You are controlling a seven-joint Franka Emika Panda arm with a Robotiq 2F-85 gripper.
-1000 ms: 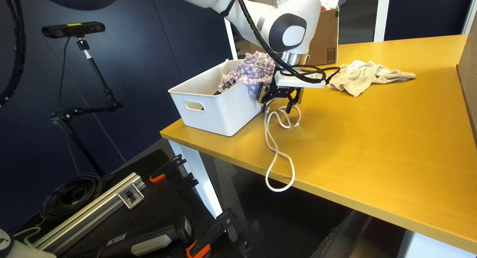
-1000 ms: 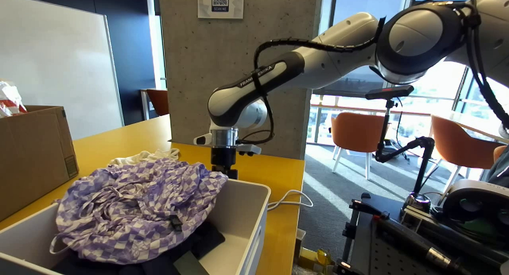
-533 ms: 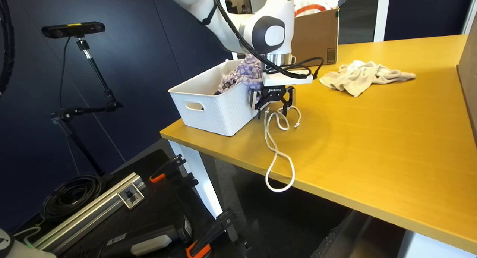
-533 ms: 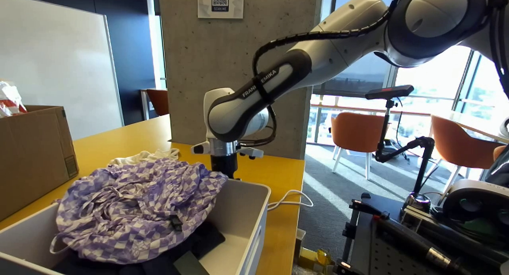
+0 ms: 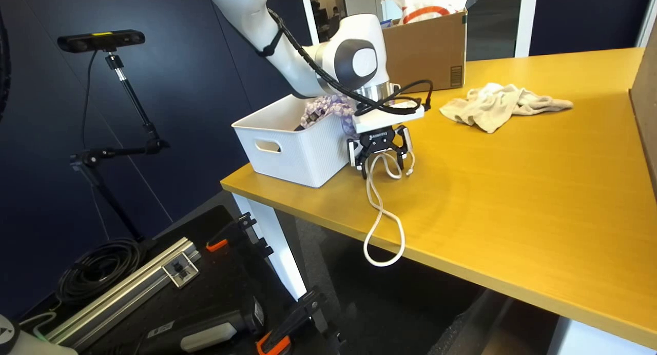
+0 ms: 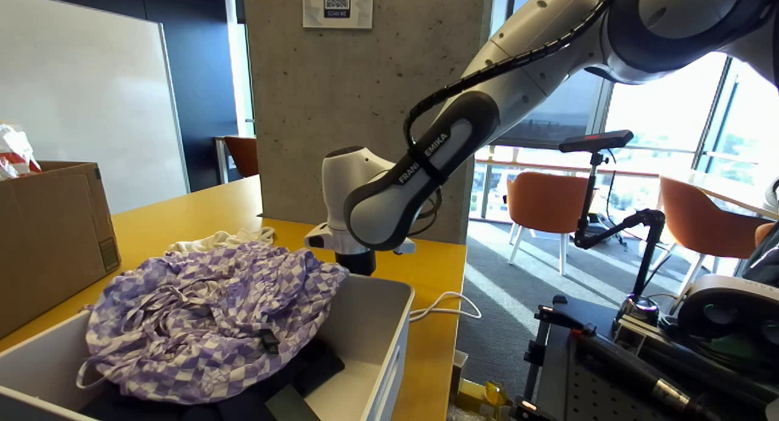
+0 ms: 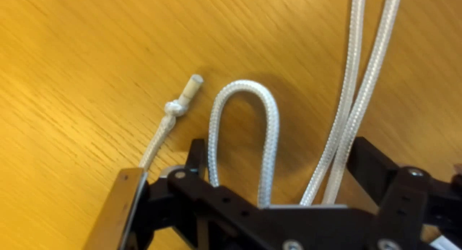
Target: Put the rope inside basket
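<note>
Spread end effector [image 5: 382,171] straddles rope [image 7: 269,152] strands; checkered cloth [image 6: 213,323] crowds basket [image 5: 292,162], rag [image 5: 498,104] nearby

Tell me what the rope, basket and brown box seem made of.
Rope: probably braided synthetic cord, slightly shiny; the wrist view shows its weave.
Basket: likely matte white plastic; finely ribbed walls, moulded slot.
Brown box: seemingly cardboard, dull, flat-sided, printed.

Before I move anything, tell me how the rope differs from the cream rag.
The rope is a thin white cord; the rag is a broad cream cloth. The rope lies in loose loops, while the rag is crumpled into folds. One loop of the rope reaches past the edge of the table; the rag lies wholly on top. Both are outside the basket.
</note>
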